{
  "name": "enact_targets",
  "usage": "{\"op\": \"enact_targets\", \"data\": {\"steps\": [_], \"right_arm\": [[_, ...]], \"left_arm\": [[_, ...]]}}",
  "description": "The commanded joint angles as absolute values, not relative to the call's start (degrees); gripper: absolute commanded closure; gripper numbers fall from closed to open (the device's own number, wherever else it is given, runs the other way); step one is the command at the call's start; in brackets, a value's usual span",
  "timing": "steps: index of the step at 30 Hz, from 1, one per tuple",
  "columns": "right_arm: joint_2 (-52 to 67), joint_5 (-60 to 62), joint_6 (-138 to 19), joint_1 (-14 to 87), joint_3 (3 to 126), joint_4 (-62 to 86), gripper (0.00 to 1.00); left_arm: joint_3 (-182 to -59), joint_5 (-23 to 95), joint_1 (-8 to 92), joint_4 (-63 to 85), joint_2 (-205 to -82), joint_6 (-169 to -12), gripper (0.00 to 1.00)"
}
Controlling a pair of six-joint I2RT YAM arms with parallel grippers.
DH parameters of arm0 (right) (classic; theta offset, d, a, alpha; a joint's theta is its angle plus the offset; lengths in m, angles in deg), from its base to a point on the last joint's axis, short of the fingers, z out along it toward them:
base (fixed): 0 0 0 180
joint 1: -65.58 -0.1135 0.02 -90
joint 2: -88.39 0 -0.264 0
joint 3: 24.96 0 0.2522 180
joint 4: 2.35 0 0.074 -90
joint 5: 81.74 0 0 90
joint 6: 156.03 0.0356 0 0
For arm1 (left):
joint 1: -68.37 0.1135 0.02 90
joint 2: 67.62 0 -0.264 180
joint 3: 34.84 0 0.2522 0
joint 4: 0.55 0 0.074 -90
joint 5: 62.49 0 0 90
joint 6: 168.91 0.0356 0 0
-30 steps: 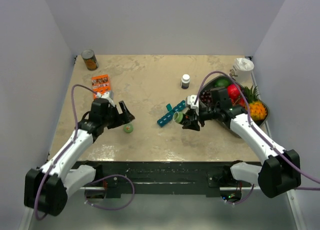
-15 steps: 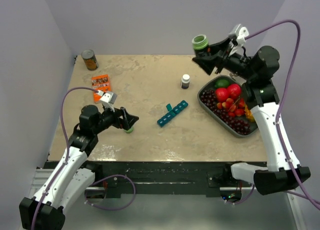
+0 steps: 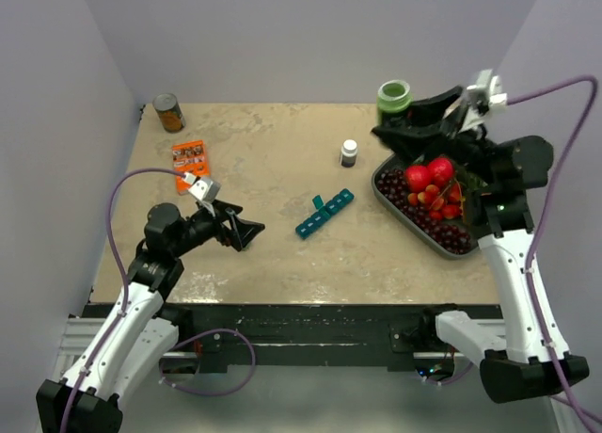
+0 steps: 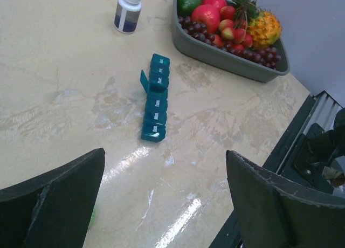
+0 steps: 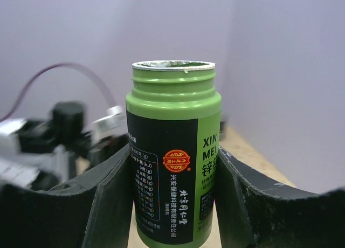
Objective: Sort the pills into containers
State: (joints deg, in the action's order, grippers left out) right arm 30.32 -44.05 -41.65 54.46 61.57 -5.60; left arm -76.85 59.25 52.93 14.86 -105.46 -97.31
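Containers [image 4: 155, 105] form one teal strip lying flat near the middle of the table [image 3: 273, 132], set at a slant and touched by neither arm. One compartment, about midway along the row, has its lid [image 4: 144, 81] standing open; every other lid is shut. No pill shows in the open compartment, and the closed ones hide their contents, so treat the sorting as barely begun: judge that nothing has been delivered and all compartments remain to be filled. The right gripper [image 3: 403, 124] is clamped on the body of a green bottle [image 5: 172, 167], held upright and high above the far right of the table, well apart from the strip. Its cap is off; what is inside cannot be seen. The left gripper [image 3: 249, 235] hovers well above the table to the left of the strip, jaws spread wide and holding nothing. A small white bottle [image 3: 349, 152] stands capped beyond the strip. A grey tray [image 4: 226, 62] of fruit sits to the right, with a tin can [image 3: 168, 112] and an orange packet [image 3: 190, 153] at the far left.
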Motion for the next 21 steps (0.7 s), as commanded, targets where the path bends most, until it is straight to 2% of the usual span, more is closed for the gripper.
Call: {"op": "enact_targets", "data": {"steps": [1,2,3,4,5,6,7,9,10,13,17,21], "right_arm": [[29.4,-40.5,-26.9,67.1,58.1,-17.2,1.00],[30.2,-44.2,-24.9,63.8,54.8,-27.9,1.00],[32.2,-47.0,-27.7,54.5,51.7,-28.7,1.00],[35.4,-47.8,-39.9,52.8,49.7,-17.4,1.00],[36.1,-47.0,-42.5,52.8,48.9,-14.5,1.00],[36.2,-45.5,-45.0,56.7,48.5,-11.5,1.00],[36.0,-42.0,-52.7,60.2,49.7,-2.0,1.00],[33.4,-48.8,-52.5,63.2,47.7,-4.4,1.00],[32.4,-55.7,-59.9,61.5,46.5,1.9,1.00],[30.8,-54.9,-87.7,54.7,47.9,26.1,1.00],[30.0,-54.7,-95.0,55.1,45.9,31.0,1.00],[31.6,-55.4,-93.6,55.6,41.9,29.3,1.00]], "left_arm": [[-75.9,65.4,53.1,6.7,-105.1,-95.4,0.01],[-76.3,66.0,53.1,6.7,-105.6,-95.0,0.01],[-76.8,66.5,53.1,8.1,-105.7,-93.0,0.01],[-77.6,66.7,53.0,8.9,-105.9,-92.0,0.01],[-77.8,66.7,53.0,9.5,-105.9,-91.1,0.01],[-77.8,66.6,53.0,10.2,-105.9,-89.7,0.01],[-77.3,66.1,52.8,10.1,-105.9,-89.4,0.01],[-76.0,66.4,52.6,7.5,-105.7,-90.0,0.01],[-75.1,66.4,52.5,6.7,-105.6,-90.3,0.01],[-75.5,65.3,52.2,7.8,-106.5,-88.9,0.01],[-74.2,65.2,51.3,4.2,-108.4,-88.6,0.01],[-75.3,61.5,46.2,2.4,-112.7,-86.7,0.01]]}}
